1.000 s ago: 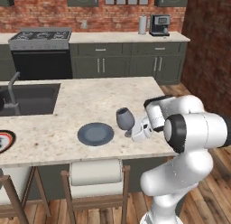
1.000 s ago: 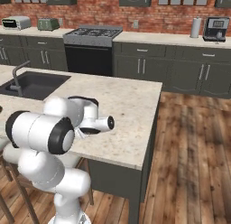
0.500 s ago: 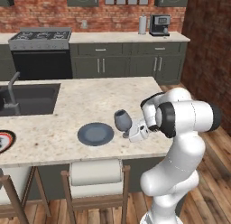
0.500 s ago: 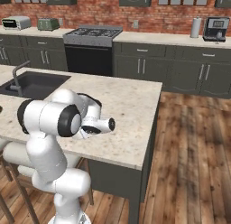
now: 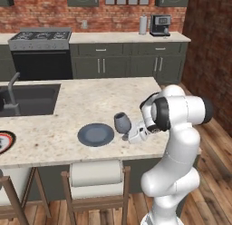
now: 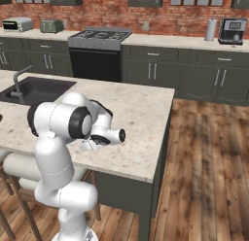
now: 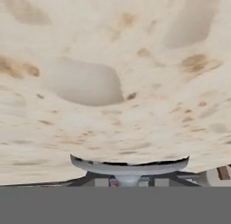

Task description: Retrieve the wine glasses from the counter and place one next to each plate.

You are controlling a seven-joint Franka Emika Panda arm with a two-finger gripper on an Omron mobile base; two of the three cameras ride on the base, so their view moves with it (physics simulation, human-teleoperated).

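Currently gripper (image 5: pixel 128 137) is closed on the stem of a smoky rounded wine glass (image 5: pixel 122 123), foot at the speckled stone island (image 5: pixel 90 101), just right of the flat slate-blue plate (image 5: pixel 95 134).

No readable text, label, brand, number or sign anywhere; the coffee machine (image 6: pixel 231 31) on the back counter (image 6: pixel 185 41) has a pale front panel, and the toaster oven (image 6: pixel 17 25) a dark face, but no characters resolve
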